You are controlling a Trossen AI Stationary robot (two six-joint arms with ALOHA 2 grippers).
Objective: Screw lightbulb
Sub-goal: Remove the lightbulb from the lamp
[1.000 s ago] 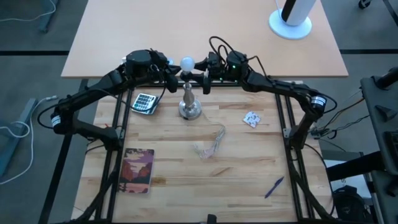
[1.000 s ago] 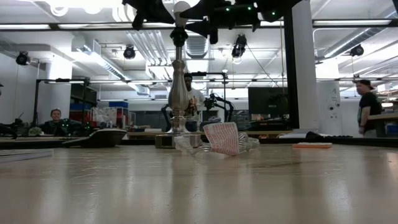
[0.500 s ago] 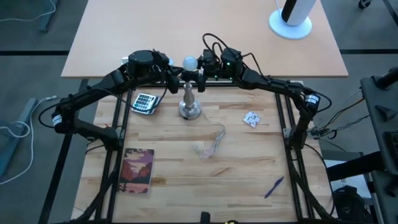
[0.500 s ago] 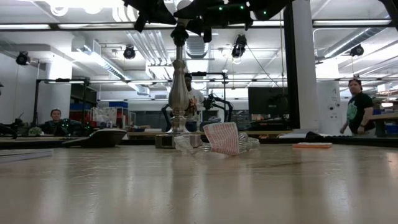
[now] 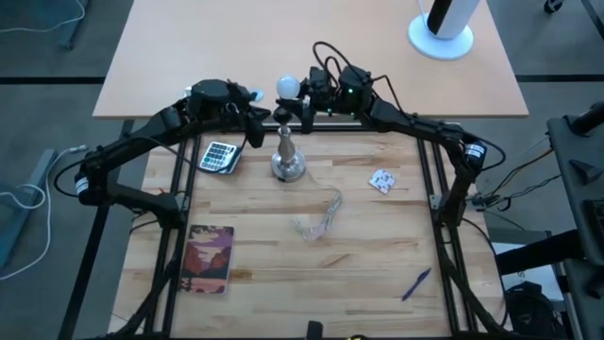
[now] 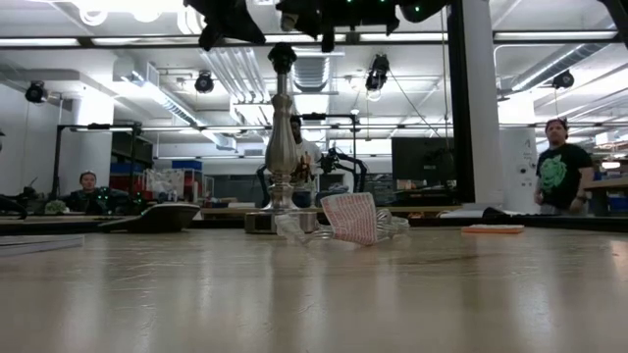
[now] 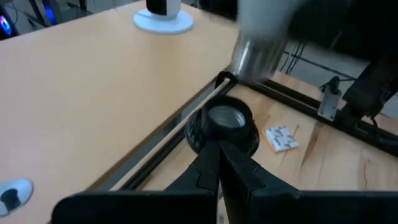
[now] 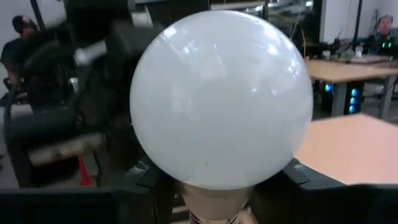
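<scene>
The silver lamp stand [image 5: 287, 156] stands upright on its round foot at the table's far middle. Its black socket [image 7: 222, 122] is open at the top and shows bare threads. Just above the socket hangs the white lightbulb [image 5: 288, 87], its grey screw base [image 7: 258, 55] clear of it, with my right gripper [image 5: 296, 100] shut on it. My left gripper [image 7: 220, 150] is shut and points at the socket's side from the table's left. My right gripper holds the lightbulb low down, at the neck [image 8: 214, 200] under the globe, one finger on either side. The fingers come about level from the table's right. The bulb is upright, globe up, lifted clear of the socket. Whether my left gripper's shut tips touch the socket's collar [image 7: 200, 132], I cannot tell.
A calculator [image 5: 219, 156] lies left of the stand and a small white packet [image 5: 382, 180] to its right. A crumpled clear wrapper [image 5: 316, 222] is in the middle, a picture book [image 5: 209, 257] near left, a blue pen [image 5: 415, 283] near right. People stand in the room behind.
My right gripper has risen and gone a little toward the far edge with the lightbulb. The bulb, which stood right over the socket, is now lifted clear of it and has left the top of the low view. The stand has kept still.
</scene>
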